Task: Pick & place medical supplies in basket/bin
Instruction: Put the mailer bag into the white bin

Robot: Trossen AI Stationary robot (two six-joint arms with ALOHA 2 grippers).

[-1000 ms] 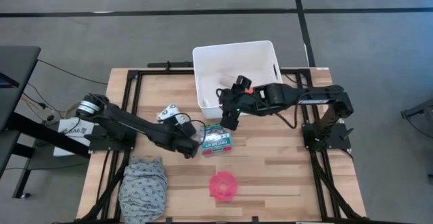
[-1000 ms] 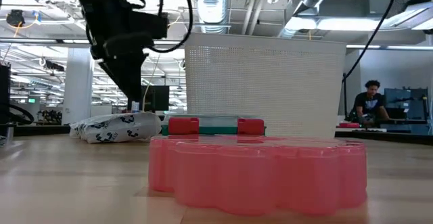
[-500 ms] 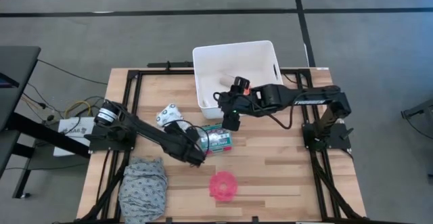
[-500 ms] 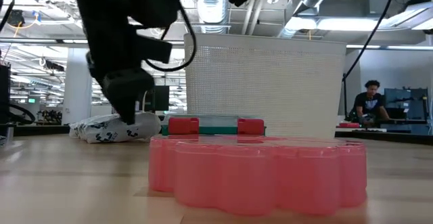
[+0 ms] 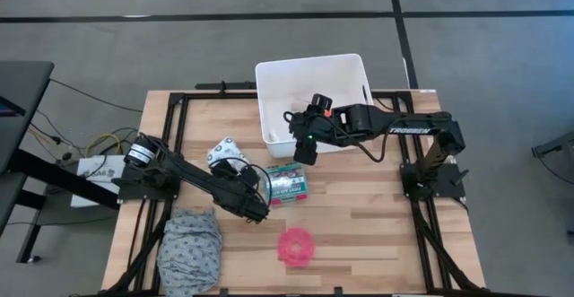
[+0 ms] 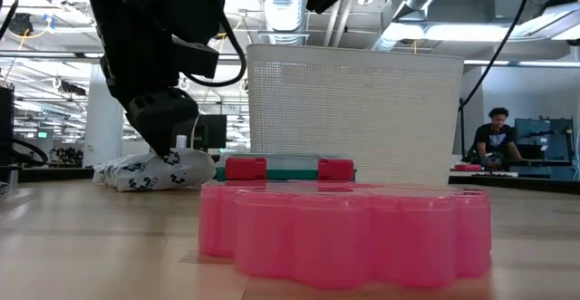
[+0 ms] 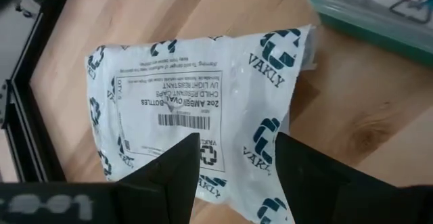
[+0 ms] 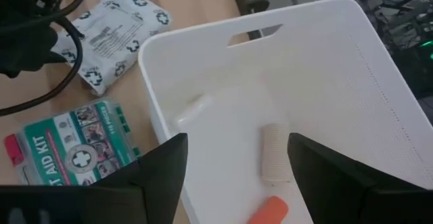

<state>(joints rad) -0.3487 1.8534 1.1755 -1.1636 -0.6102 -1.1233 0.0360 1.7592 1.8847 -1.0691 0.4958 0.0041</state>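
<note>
Left gripper [image 7: 233,158], jaws part open and empty, hangs over the white packet [image 7: 196,109] lying flat just beside the green-and-red box [image 5: 288,184], short of the white tub [image 5: 357,65]; risk: fingers skid off the slack plastic, or nudge the box.

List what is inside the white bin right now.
Inside the white bin lie a beige roll, an orange tube and a small white cylinder. The right gripper's fingers cover the bin's near part.
</note>
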